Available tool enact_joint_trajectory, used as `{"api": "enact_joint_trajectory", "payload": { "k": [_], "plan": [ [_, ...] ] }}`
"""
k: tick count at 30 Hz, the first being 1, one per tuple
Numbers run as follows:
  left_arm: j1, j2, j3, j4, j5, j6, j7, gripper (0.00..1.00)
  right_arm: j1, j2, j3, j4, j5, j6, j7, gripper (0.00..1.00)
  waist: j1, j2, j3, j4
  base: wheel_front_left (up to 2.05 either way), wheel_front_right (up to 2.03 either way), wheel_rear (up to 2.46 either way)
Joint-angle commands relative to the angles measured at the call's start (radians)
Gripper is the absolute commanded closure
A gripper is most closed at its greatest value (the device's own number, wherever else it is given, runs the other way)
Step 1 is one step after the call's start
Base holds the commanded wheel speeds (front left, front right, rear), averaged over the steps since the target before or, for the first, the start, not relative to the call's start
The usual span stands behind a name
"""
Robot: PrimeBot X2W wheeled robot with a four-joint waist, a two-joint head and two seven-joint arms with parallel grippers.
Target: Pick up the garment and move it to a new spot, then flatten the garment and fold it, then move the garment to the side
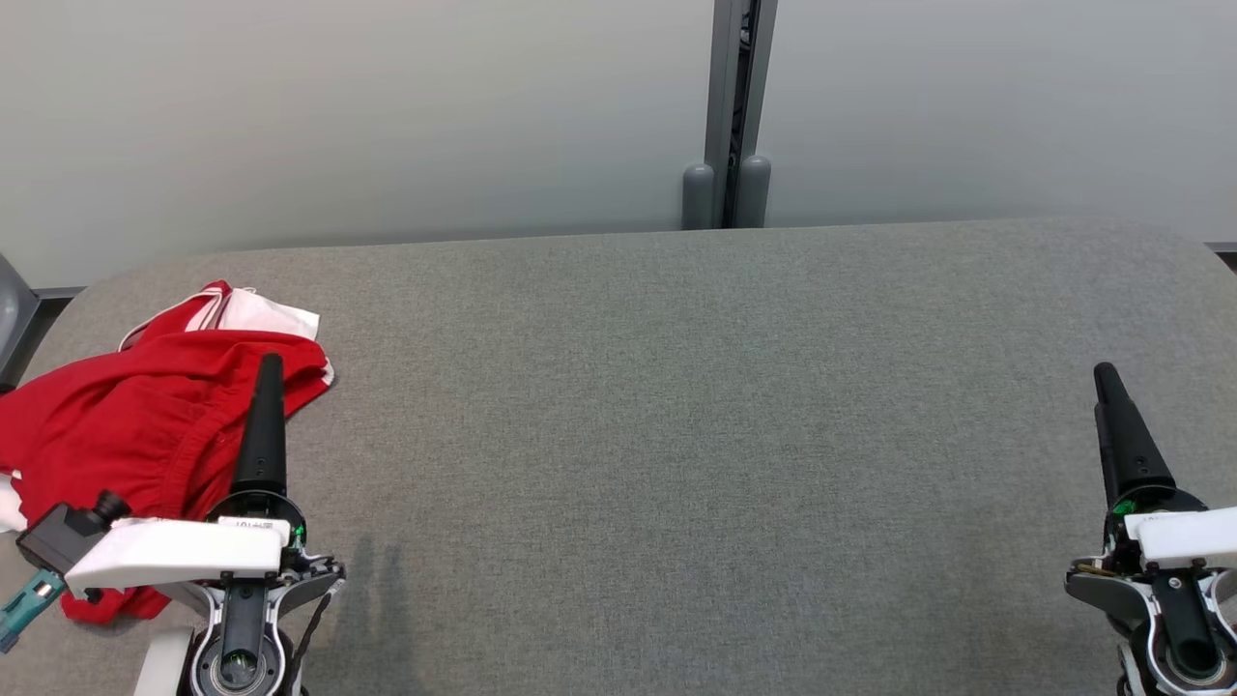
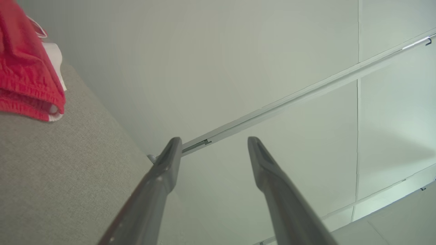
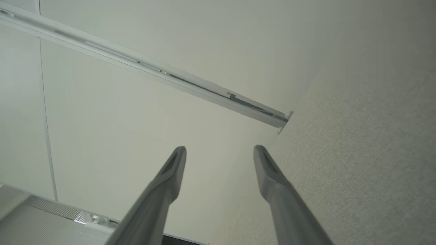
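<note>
With left tool point(image 2: 213, 139) and right tool point(image 3: 219, 148) held apart, the heaped garment point(image 1: 145, 416) at nine o'clock could be dropped if pinched thinly.

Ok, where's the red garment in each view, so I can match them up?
Head view: red garment bunched at the left end of the grey table.
Left wrist view: top left corner, lying on the table.
Right wrist view: table on the right, pale wall on the left.
Shared landmark: the grey wall post, meeting the table's far edge in both wrist views too.
</note>
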Motion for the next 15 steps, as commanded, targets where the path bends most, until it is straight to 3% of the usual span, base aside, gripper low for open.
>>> {"api": "enact_joint_trajectory", "payload": {
  "k": [1, 15],
  "plan": [
    [-0.039, 0.016, -0.004, -0.034, 0.064, -0.001, -0.011, 0.0, -0.03, -0.018, 0.008, -0.033, -0.072, 0.001, -0.018, 0.0, 0.0, 0.0, -0.001, 0.0, 0.0, 0.0, 0.0],
    [-0.02, 0.029, -0.04, -0.075, 0.36, -0.001, -0.052, 0.0, -0.018, -0.047, 0.056, -0.091, -0.37, 0.002, -0.074, 0.0, 0.0, 0.0, -0.007, -0.001, 0.0, 0.0, 0.0]
  ]
}}
